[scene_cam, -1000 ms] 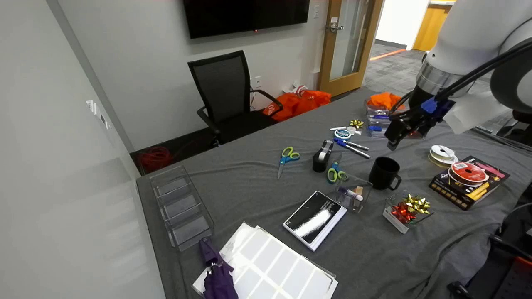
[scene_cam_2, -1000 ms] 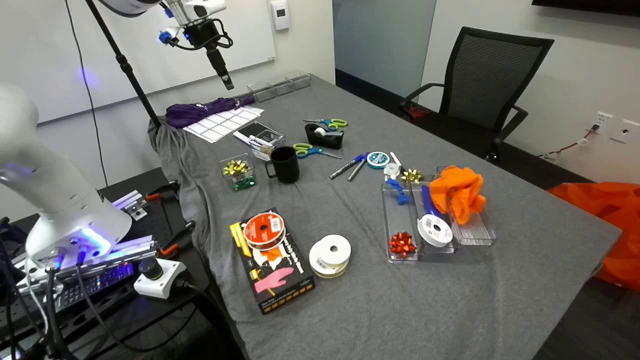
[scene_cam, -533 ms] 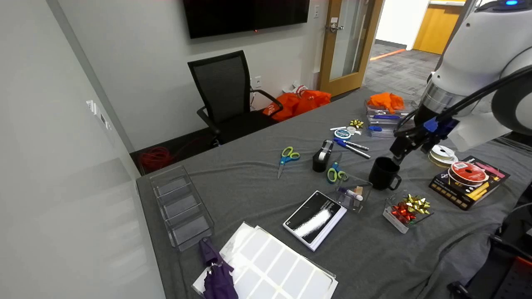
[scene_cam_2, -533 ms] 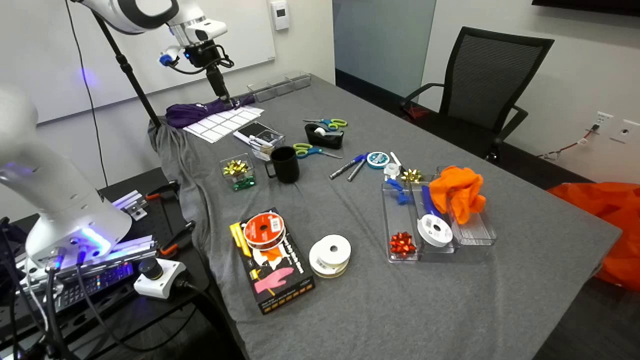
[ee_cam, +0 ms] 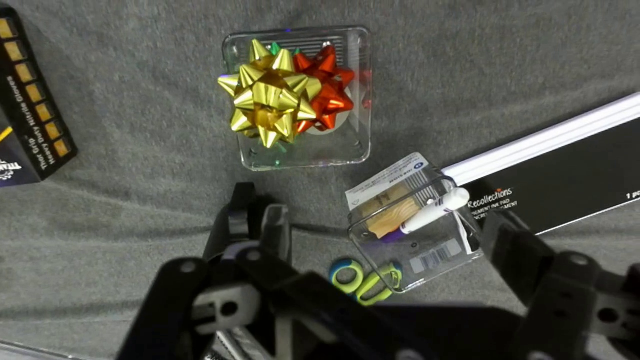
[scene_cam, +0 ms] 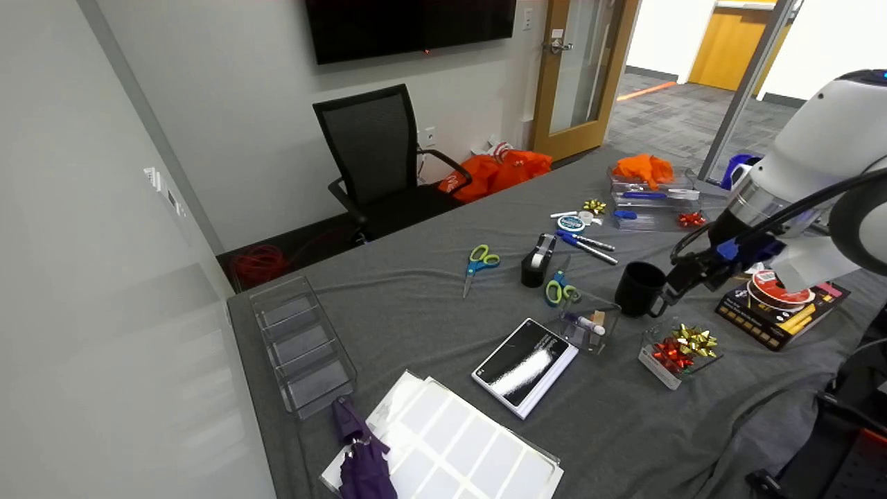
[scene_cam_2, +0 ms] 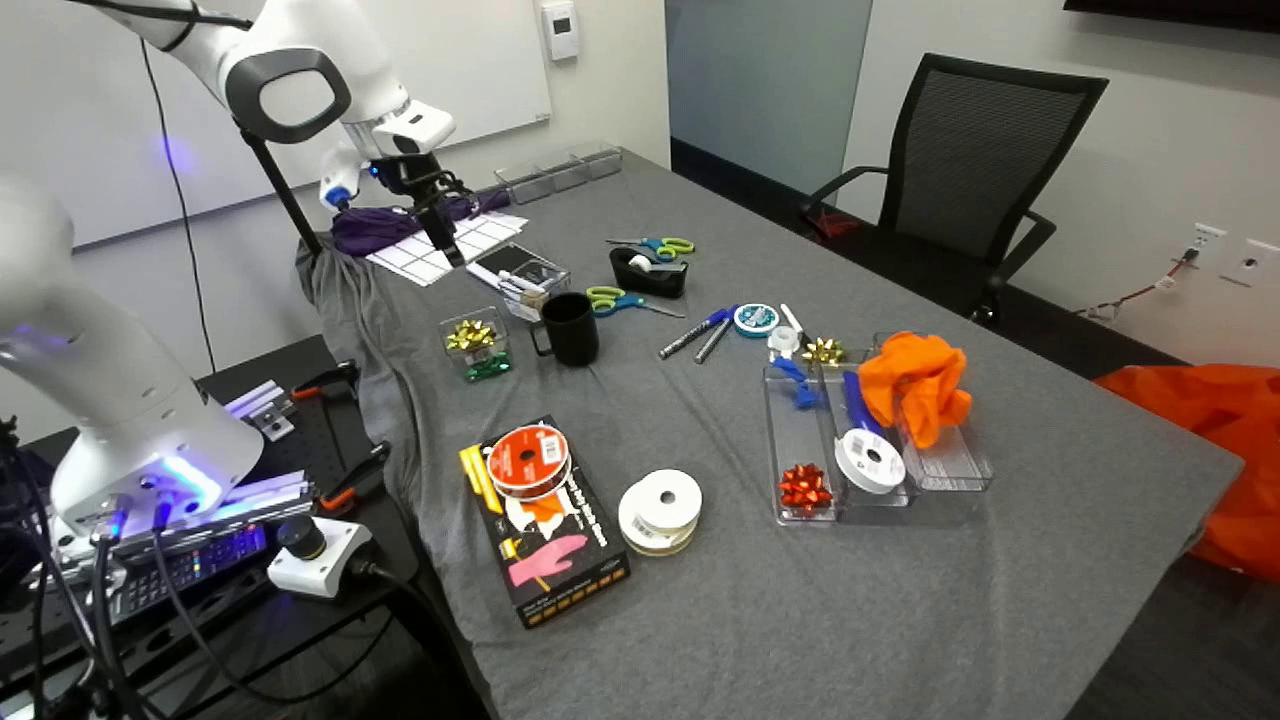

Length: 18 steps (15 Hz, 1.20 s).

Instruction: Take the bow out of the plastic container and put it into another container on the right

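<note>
The gripper (ee_cam: 387,222) hangs above the table with its fingers (ee_cam: 517,250) spread wide and nothing between them, presumably so that they can straddle a bow; in the wrist view the tub (ee_cam: 320,150) lies past their tips, so a further reach seems needed. The gold bow (ee_cam: 270,95) is in the tub, lapping over the red bow (ee_cam: 332,97) and poking past one rim; riding that high, it should be easy to pinch, though a loose bite might drag the red one along; the mug (scene_cam: 639,287) stands near the tub, handle towards it, so the descent should mind it. The goal is probably the tray (scene_cam_2: 800,440) on the right in an exterior view; another red bow (scene_cam_2: 805,488) lies at one end and something blue (scene_cam_2: 803,395) at the other, so the drop likely belongs between them.
</note>
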### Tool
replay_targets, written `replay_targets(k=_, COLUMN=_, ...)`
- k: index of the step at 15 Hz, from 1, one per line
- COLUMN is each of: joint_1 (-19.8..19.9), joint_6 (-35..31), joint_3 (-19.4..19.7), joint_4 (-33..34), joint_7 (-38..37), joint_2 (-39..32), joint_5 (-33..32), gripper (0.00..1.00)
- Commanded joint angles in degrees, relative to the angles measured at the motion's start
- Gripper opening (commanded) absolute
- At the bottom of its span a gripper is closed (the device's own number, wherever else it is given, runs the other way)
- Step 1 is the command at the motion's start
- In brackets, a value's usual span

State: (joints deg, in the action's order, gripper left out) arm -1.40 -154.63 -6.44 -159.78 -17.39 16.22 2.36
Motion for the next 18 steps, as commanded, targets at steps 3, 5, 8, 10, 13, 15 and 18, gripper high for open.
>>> replay_targets(k=3, joint_1=-1.5, joint_6=-2.1, joint_3=2.7, joint_4=0.1, joint_7=6.8, joint_2=-5.3, joint_5=4.0, gripper=1.0)
replay_targets(k=5, joint_1=-0.4, joint_6=-1.1, joint_3=2.4, joint_4=0.1, joint_7=5.9, joint_2=-6.4, joint_5=1.7, gripper=1.0)
replay_targets(k=8, joint_1=1.6, joint_6=2.4, joint_3=1.6, joint_4=0.1, joint_7=2.9, joint_2=-7.4, joint_5=-4.5, gripper=1.0)
replay_targets(k=10, joint_1=2.4, joint_6=4.2, joint_3=1.6, joint_4=0.1, joint_7=1.1, joint_2=-7.9, joint_5=-8.6, gripper=1.0)
replay_targets(k=13, joint_1=3.3, joint_6=6.0, joint_3=1.9, joint_4=0.1, joint_7=-0.8, joint_2=-8.5, joint_5=-13.8, gripper=1.0)
replay_targets(k=15, joint_1=3.6, joint_6=5.5, joint_3=1.9, joint_4=0.1, joint_7=-1.9, joint_2=-9.1, joint_5=-16.1, gripper=1.0)
replay_targets(k=18, joint_1=3.8, joint_6=4.0, joint_3=1.6, joint_4=0.1, joint_7=-4.9, joint_2=-10.1, joint_5=-19.6, gripper=1.0)
